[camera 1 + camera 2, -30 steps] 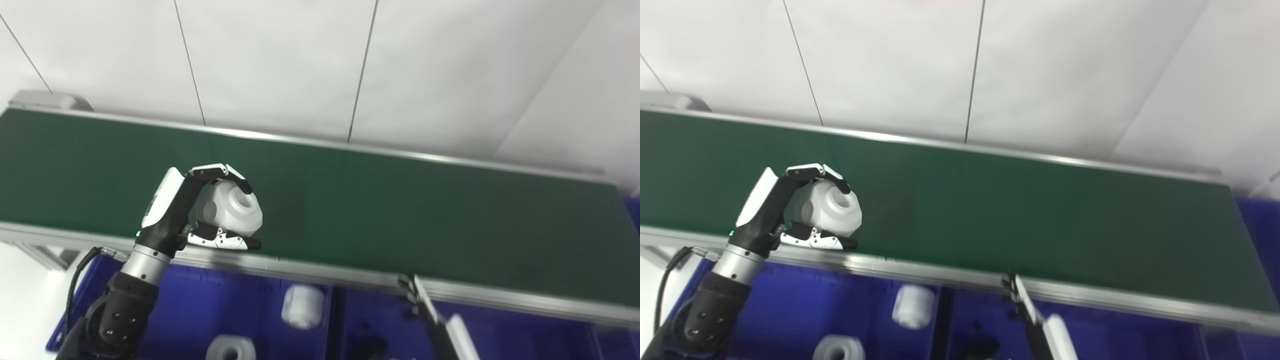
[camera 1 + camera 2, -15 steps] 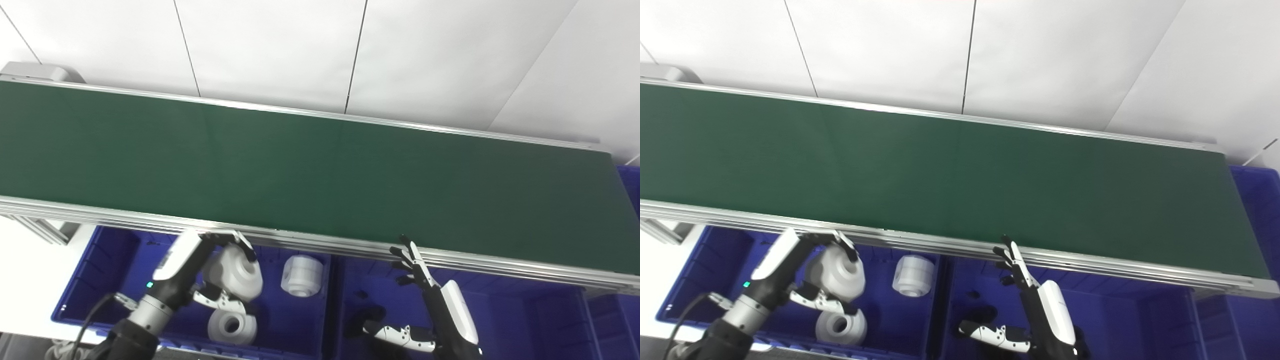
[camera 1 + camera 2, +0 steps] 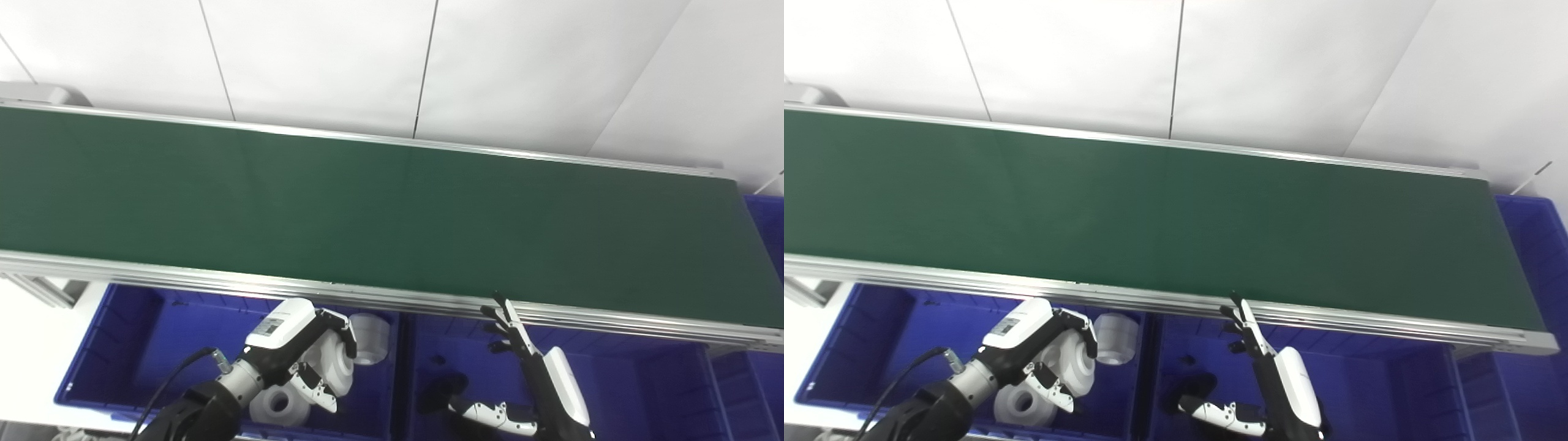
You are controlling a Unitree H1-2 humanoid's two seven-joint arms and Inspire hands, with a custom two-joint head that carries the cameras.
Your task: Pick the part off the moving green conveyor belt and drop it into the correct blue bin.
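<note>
Left bin: I see the left blue bin point(image 3: 122, 343) below the belt's near rail, with one white cylindrical part point(image 3: 278, 405) lying near its front wall and a second white part point(image 3: 370, 331) toward its right rear corner.
Left hand: my left hand point(image 3: 300, 349) hangs over that bin, fingers and thumb curled around the white plastic part point(image 3: 334, 367); the grip looks closed on it.
Held part: it sits above the bin's right half, just above the part lying near the front wall and just left of the rear one.
Conveyor: the green conveyor belt point(image 3: 392, 214) runs the width of my view, its surface bare, aluminium rails on both edges.
Right bin: the middle blue bin point(image 3: 643, 380) shows a small dark object I cannot identify.
Right hand: my right hand point(image 3: 527, 380) stands over that bin, fingers straight and spread, thumb out, holding nothing; fingertips point(image 3: 499, 303) reach up to the near rail.
</note>
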